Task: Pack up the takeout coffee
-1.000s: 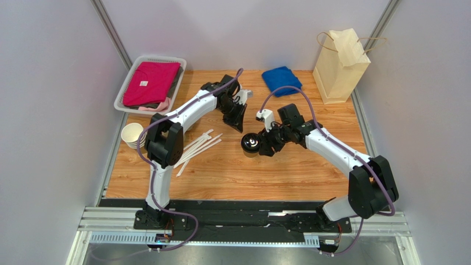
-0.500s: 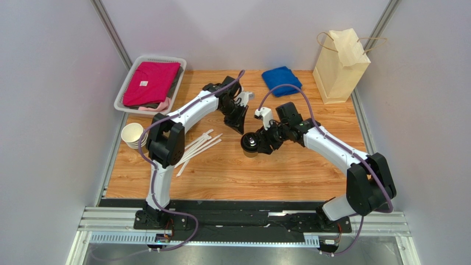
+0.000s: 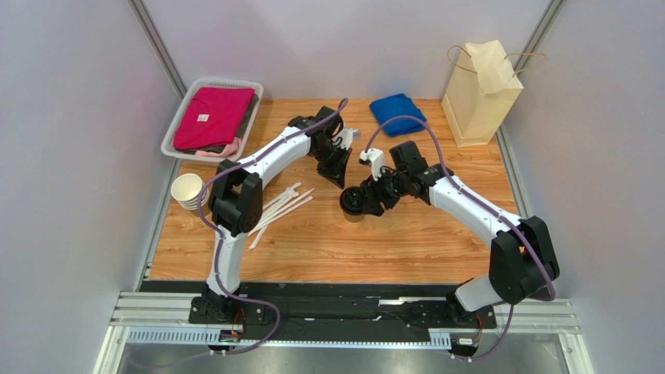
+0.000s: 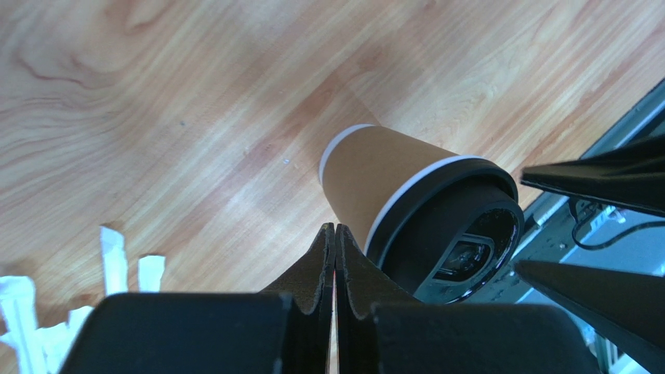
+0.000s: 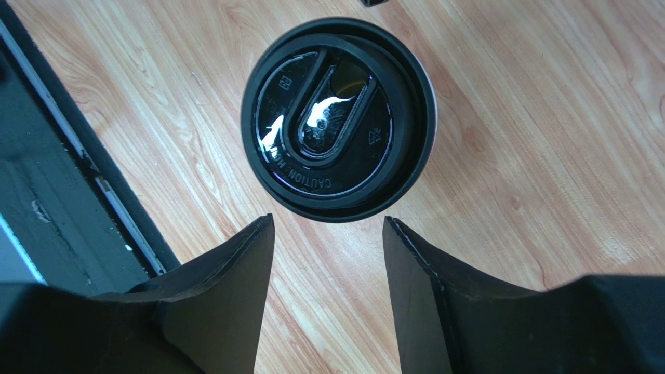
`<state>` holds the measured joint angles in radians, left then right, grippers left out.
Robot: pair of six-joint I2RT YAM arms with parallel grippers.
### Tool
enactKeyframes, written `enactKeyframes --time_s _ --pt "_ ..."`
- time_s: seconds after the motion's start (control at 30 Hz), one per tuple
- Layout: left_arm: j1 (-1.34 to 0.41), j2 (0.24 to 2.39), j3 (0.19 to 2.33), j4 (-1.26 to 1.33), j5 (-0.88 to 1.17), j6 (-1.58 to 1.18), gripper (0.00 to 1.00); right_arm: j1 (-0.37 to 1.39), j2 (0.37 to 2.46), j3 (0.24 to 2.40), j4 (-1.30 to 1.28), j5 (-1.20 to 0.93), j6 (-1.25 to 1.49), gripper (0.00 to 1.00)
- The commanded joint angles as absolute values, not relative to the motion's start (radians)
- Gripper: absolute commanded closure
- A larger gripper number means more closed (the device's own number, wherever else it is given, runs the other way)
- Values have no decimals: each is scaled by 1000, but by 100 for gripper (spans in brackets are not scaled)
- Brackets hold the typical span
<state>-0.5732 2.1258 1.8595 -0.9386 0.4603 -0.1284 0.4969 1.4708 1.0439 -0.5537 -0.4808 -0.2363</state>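
Note:
The takeout coffee (image 3: 353, 202), a tan paper cup with a black lid, stands upright at the table's middle. In the right wrist view its lid (image 5: 337, 117) lies just beyond my open right gripper (image 5: 328, 222), whose fingers are apart from it and hold nothing. In the top view the right gripper (image 3: 368, 198) sits right of the cup. My left gripper (image 3: 337, 178) is shut and empty, just behind and left of the cup. In the left wrist view its closed tips (image 4: 335, 230) sit close to the cup's tan wall (image 4: 382, 175).
A paper bag (image 3: 481, 93) stands upright at the back right. A blue cloth (image 3: 398, 111) lies at the back middle. A white basket (image 3: 181, 117) of pink clothes is back left. A stack of lidless cups (image 3: 187, 191) and white straws (image 3: 282, 206) lie at the left.
My right gripper has shifted slightly left and back beside the cup. My left gripper has stayed still. The cup has not moved.

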Motion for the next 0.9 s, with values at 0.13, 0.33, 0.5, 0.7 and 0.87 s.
enactKeyframes --time_s 0.13,0.33,0.5,0.7,0.87 --pt "-482 1933 1891 -885 391 -83 89 437 1347 1160 -690 -572 -253 37" --pt "-476 1628 1783 -796 471 57 53 373 1336 1259 -776 -704 -224 18" --pt "-477 1464 1661 -670 605 78 1 373 1351 1298 -784 -808 -146 0" --pt "-474 1446 1580 -615 825 -191 1 350 1399 1286 -683 -948 124 0" --pt "-511 1471 1261 -82 1035 -694 2 328 1472 1214 -506 -1072 378 0"
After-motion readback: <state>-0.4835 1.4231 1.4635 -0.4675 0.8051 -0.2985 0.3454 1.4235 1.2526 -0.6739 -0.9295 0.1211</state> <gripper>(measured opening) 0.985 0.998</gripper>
